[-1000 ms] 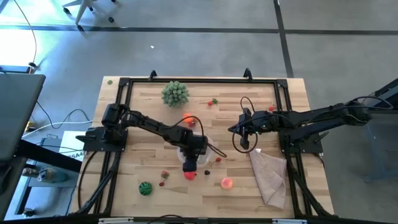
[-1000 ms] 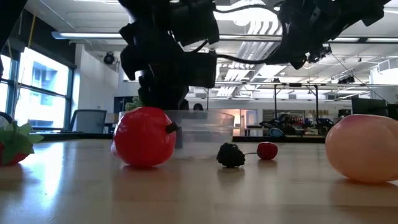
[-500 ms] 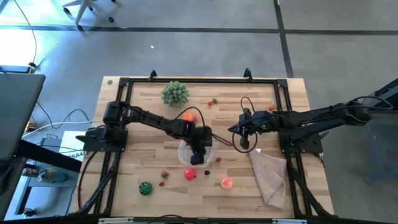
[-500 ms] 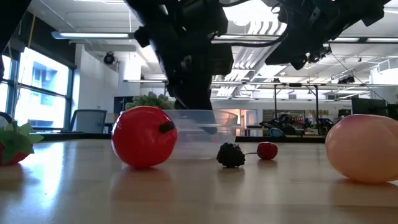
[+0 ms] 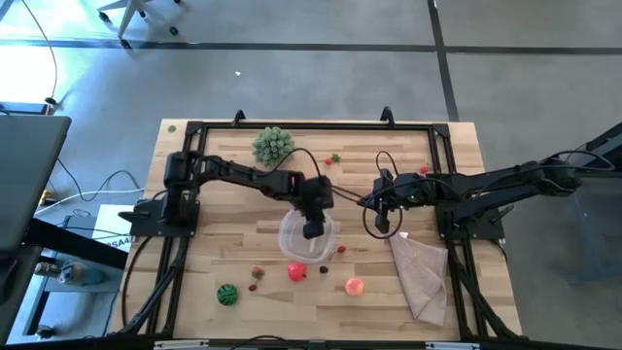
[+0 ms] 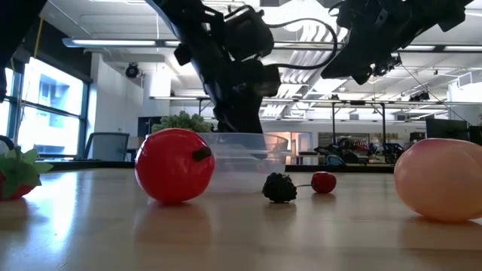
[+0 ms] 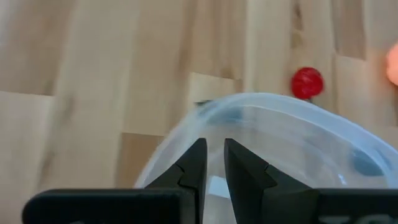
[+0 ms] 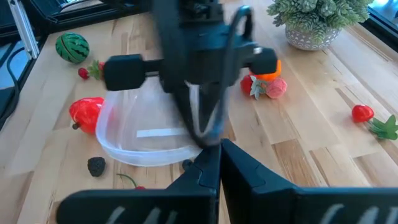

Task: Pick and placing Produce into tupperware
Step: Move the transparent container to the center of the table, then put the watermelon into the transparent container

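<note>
Left hand (image 5: 311, 230) hangs over the tupperware (image 5: 294, 239) near the middle of the table (image 5: 214, 251), fingers pressed almost together with only a thin slit between the tips — nothing pinched between them. In the left wrist view the dark fingers (image 7: 198, 163) point down at the container's whitish rim (image 7: 261, 102); whether the tips touch the plastic, I cannot tell.

Right hand (image 5: 382, 222) hovers above the table to the right of the tupperware, fingers pressed together, empty.

Tupperware: upright on the table, clear, round. No produce lies inside.

Produce on the table:
- red apple-like piece (image 5: 296, 272) just beside the container, on its near side; large in the low view (image 6: 174, 165).
- small dark berry (image 6: 279, 188) and a cherry (image 6: 323, 181) near the container.
- pink peach (image 5: 355, 286) further right — apart from the container.
- strawberry (image 5: 258, 272) and green striped melon (image 5: 226, 295) to the left front.
- orange piece (image 8: 268, 67) and a second pinkish strawberry (image 8: 268, 86) beyond the container, seen in the right wrist view.
- small red piece with green leaf (image 5: 335, 157) toward the far edge.

Bushy potted plant (image 5: 274, 145) at the far side; tan cloth (image 5: 421, 272) at front right.
</note>
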Tool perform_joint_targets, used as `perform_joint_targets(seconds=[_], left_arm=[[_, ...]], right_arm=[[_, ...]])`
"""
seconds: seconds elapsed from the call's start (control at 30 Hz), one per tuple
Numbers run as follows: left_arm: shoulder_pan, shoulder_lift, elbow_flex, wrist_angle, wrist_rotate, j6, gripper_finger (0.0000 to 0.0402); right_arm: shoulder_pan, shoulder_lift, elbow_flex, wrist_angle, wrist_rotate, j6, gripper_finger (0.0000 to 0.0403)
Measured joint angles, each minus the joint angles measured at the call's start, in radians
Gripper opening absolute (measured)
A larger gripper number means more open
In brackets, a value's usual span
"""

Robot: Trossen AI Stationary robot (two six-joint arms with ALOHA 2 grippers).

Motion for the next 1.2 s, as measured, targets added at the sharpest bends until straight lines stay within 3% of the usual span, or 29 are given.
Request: perform_joint_targets(seconds=[0.33,0.53,0.67,0.8,1.03,1.2], left_arm=[[0.032,0.000,0.000,0.000,0.003,0.002,0.0046],[0.007,-0.016,0.001,0.007,0.114,0.002,0.0046],[-0.029,-0.056,0.038,-0.062,0.101,0.020,0.0046],[-0.073,-0.107,0.131,-0.230,0.019,0.061,0.0046],[-0.137,-0.209,0.301,-0.559,-0.263,0.071,0.0046],[-0.139,-0.304,0.333,-0.668,-0.340,0.014,0.0046]], right_arm=[[0.000,0.000,0.000,0.000,0.000,-0.003,0.0000],[0.000,0.000,0.000,0.000,0.000,-0.008,0.0000],[0.000,0.000,0.000,0.000,0.000,-0.008,0.0000],[0.000,0.000,0.000,0.000,0.000,-0.008,0.0000],[0.000,0.000,0.000,0.000,0.000,-0.008,0.0000],[0.000,0.000,0.000,0.000,-0.001,-0.008,0.0000]])
